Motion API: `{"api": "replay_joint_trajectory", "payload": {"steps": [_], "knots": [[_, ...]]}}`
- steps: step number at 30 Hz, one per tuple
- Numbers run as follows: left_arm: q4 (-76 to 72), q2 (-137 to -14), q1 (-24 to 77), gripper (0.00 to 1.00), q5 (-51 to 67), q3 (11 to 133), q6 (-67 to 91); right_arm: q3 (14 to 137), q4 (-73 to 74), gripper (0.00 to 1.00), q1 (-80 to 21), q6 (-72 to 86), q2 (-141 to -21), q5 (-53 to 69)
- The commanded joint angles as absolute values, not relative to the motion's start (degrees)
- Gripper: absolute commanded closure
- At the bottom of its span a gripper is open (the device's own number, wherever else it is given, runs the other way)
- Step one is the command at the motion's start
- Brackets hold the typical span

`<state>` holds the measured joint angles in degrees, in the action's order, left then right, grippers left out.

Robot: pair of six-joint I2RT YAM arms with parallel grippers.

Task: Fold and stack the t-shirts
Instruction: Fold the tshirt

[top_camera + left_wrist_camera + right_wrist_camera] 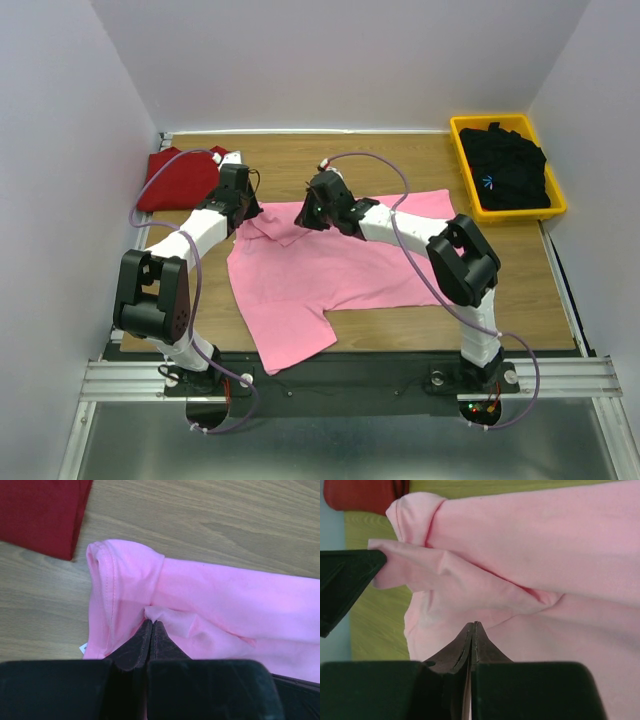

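Observation:
The light pink t-shirt [320, 270] lies spread in the middle of the table, its top left part bunched up. My left gripper [243, 212] is shut on a fold of pink cloth [151, 622] beside a rolled sleeve [107, 580]. My right gripper [306, 214] sits just to the right of it, shut on nothing above the pink shirt [473, 625], with a pale strip of cloth showing between its fingers. The dark red t-shirt [180, 178] lies folded at the back left. The black t-shirt [510, 168], with a small blue mark, is heaped in a bin.
A yellow bin [462, 160] stands at the back right corner. White walls close the table on the left, back and right. The left gripper's finger [345, 585] shows at the left of the right wrist view. Bare wood [490, 280] lies right of the pink shirt.

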<state>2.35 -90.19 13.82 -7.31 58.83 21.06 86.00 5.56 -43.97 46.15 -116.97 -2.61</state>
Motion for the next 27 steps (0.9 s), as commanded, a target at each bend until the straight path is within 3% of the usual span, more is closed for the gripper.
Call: {"api": "replay_joint_trajectory", "payload": {"steps": [1,6,12,27], "knots": [[0.35,-89.91,14.15,1.0,-7.65,58.01,20.74,87.36,5.54,0.93,-44.74,40.97,-117.06,1.56],[0.44,-90.26,14.06,1.0,-8.17,58.18,20.3,94.21,9.05,0.7,-47.98,24.13,-122.25,2.74],[0.62,-90.18,14.15,1.0,-8.88,58.36,19.86,94.48,9.67,0.58,-50.53,9.08,-122.61,-2.89],[0.79,-90.79,14.15,1.0,-8.7,58.54,19.86,98.44,9.76,0.58,-52.21,0.62,-127.09,-6.24]]}}
